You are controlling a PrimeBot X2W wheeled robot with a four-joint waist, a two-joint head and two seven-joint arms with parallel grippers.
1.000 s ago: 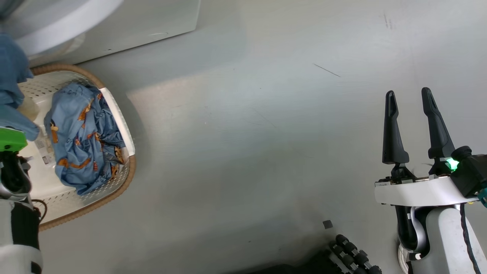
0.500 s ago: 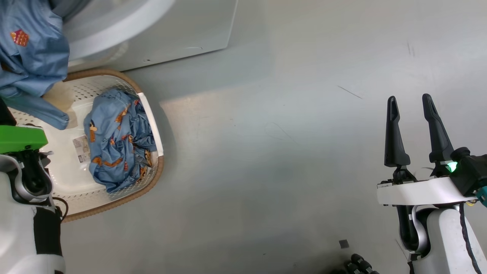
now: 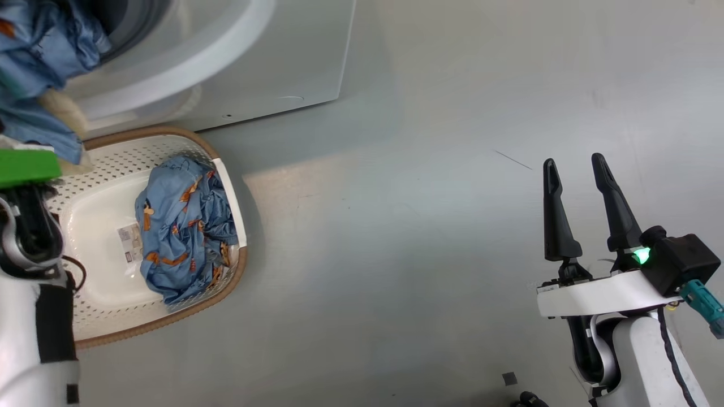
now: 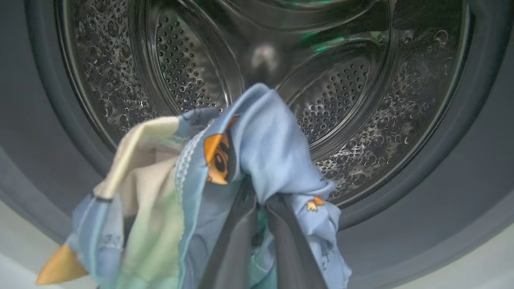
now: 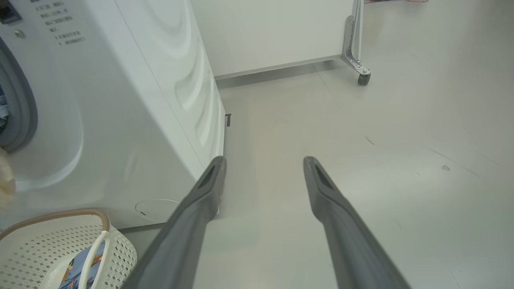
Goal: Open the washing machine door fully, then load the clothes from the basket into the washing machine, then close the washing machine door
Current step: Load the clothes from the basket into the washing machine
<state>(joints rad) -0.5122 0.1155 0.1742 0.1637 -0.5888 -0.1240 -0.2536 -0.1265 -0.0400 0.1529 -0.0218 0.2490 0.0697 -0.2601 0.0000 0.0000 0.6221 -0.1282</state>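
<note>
A smooth, pale grey floor (image 5: 361, 132) spreads out from a white partition panel (image 5: 273, 32), which stands on a metal bracket (image 5: 350, 44) fitted with a small dark caster wheel (image 5: 364, 78). Thin dark scuffs (image 5: 445, 167) fleck the floor well in front of the panel, under soft, even light.

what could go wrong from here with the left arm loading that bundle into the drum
1. The held clothes hang loosely around the left gripper, a cream tail trailing low. Released too early, that tail could drape over the gasket instead of landing in the drum and get trapped later.
2. A blue garment lies in the basket; closing up now would leave it unloaded.
</note>
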